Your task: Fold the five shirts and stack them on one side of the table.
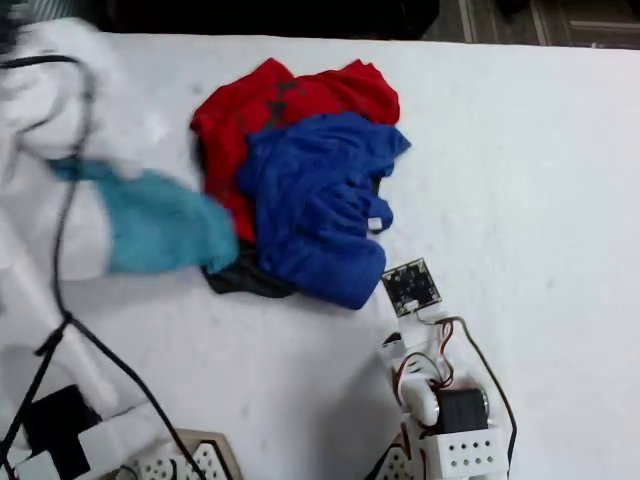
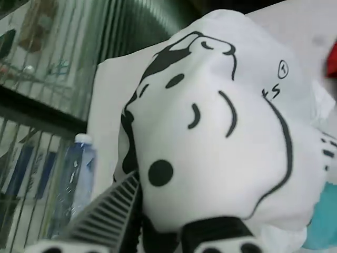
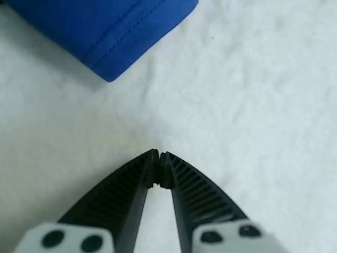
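High view first: shows a heap mid-table [image 1: 540,150], with a blue shirt [image 1: 315,200] draped over a red shirt [image 1: 290,95], a dark shirt [image 1: 245,278] peeking out underneath and a teal shirt [image 1: 160,225] trailing off the side. Also shows a white shirt [image 1: 60,90] bunched up past the teal one, near the table edge.

Left wrist view: looks straight into that white shirt [image 2: 221,132], cartoon print up close, with the left gripper [image 2: 163,211] apparently clenched on a fold of it.

Right wrist view: has the right gripper [image 3: 159,168] pinched closed on nothing, over bare table near the blue shirt's hem [image 3: 116,31].

Probably best to pull the white one well clear of the heap, spread it flat, then pin an edge with the free claw before folding. Otherwise risks dragging the teal one along.
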